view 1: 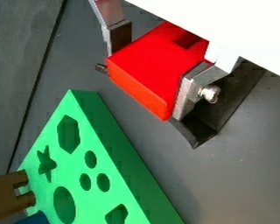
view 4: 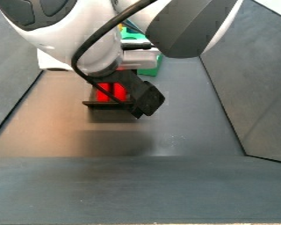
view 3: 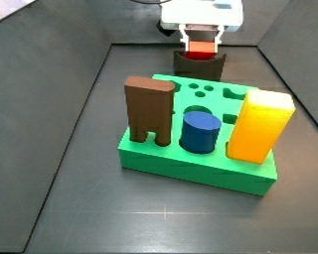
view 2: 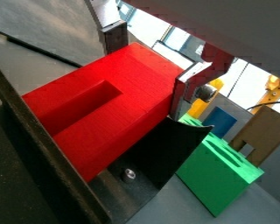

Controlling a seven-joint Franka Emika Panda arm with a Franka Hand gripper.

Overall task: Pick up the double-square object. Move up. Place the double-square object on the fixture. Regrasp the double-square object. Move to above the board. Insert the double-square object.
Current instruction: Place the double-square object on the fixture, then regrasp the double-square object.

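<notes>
While the gripper (view 1: pixel 154 68) has its silver fingers (view 1: pixel 196 91) pressed on either side of the double-square object (view 1: pixel 154 72), the red piece sits right at the fixture (view 1: pixel 208 129), whose dark wall shows just beside and below it in both wrist views; the jaws are closed on the block, and I judge the step in hand to be either setting it on the fixture or the regrasp there, though the pictures do not settle which. In a wrist view the stepped red face (view 2: pixel 95 109) fills the frame against a dark panel of the fixture (view 2: pixel 166 157), so the two look touching or nearly so. In a side view the gripper (view 3: pixel 201 48) hangs at the far end of the floor with the red block (view 3: pixel 201 50) just over the dark fixture (view 3: pixel 199 66), behind the board (view 3: pixel 202 149). If the regrasp is what is under way, the next move would call for a firm, square hold, then a lift clear of the fixture and a carry toward the green board (view 1: pixel 90 171), where a matching cut-out must be found among those not filled. Nearer the camera on that board stand a brown notched block (view 3: pixel 148 112), a blue cylinder (view 3: pixel 198 131) and a yellow-orange block (view 3: pixel 260 124), all upright. The floor (view 3: pixel 82 198) is a dark grey matte sheet, bare in front, with low walls (view 3: pixel 69 89) rising at its sides; beyond them little of the room can be made out.
</notes>
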